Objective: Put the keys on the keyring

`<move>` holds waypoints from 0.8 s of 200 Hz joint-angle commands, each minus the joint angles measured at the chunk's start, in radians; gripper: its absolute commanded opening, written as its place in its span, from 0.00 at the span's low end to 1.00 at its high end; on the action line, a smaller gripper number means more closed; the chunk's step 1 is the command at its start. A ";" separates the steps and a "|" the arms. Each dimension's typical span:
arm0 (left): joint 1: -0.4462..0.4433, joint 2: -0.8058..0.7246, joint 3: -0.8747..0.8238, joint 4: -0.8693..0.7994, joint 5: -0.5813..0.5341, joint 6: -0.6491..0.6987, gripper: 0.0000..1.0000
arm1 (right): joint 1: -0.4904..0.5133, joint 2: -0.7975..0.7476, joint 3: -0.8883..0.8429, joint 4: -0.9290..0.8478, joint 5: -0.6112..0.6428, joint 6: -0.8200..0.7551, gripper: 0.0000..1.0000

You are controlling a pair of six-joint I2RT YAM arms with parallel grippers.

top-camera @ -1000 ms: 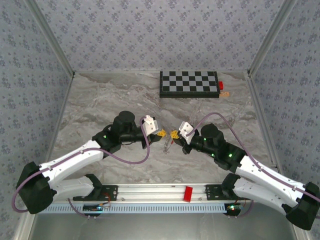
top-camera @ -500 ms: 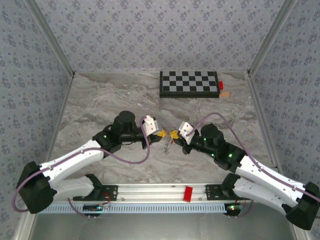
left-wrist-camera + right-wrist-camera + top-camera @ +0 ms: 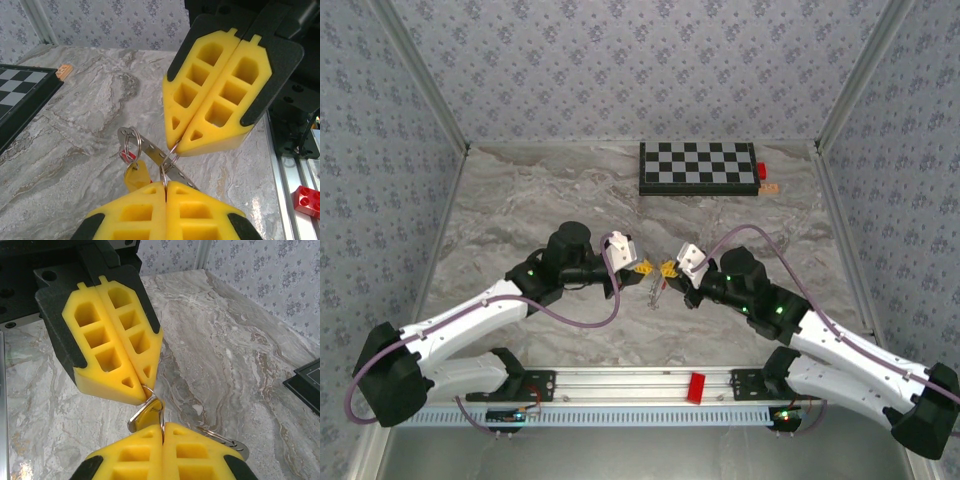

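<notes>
Both my grippers, left (image 3: 166, 185) and right (image 3: 181, 147), have their fingers pressed shut, tip facing tip, each nipping the thin wire of the keyring (image 3: 164, 172) held between them above the table (image 3: 90, 100). One yellow key (image 3: 137, 176) hangs just beside my left fingertips. Next to it is a holed metal strip (image 3: 150, 147) carrying a small ring (image 3: 131, 142) with a red bit.

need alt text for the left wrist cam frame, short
Two pairs of yellow gripper fingers, the left gripper at the bottom and the right gripper above, meet tip to tip, both shut on the thin wire keyring over a marbled table. A perforated metal strip crosses between them; a checkerboard sits at the left edge.
</notes>
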 commanded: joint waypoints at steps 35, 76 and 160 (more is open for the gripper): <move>-0.025 0.021 0.058 -0.042 0.071 0.032 0.00 | -0.010 0.010 0.042 0.003 0.006 0.029 0.00; -0.026 0.023 0.056 -0.044 0.045 0.034 0.00 | -0.012 0.006 0.040 0.004 0.002 0.028 0.00; -0.013 -0.038 0.000 0.045 -0.130 0.031 0.00 | -0.023 0.008 0.074 -0.075 -0.001 0.048 0.00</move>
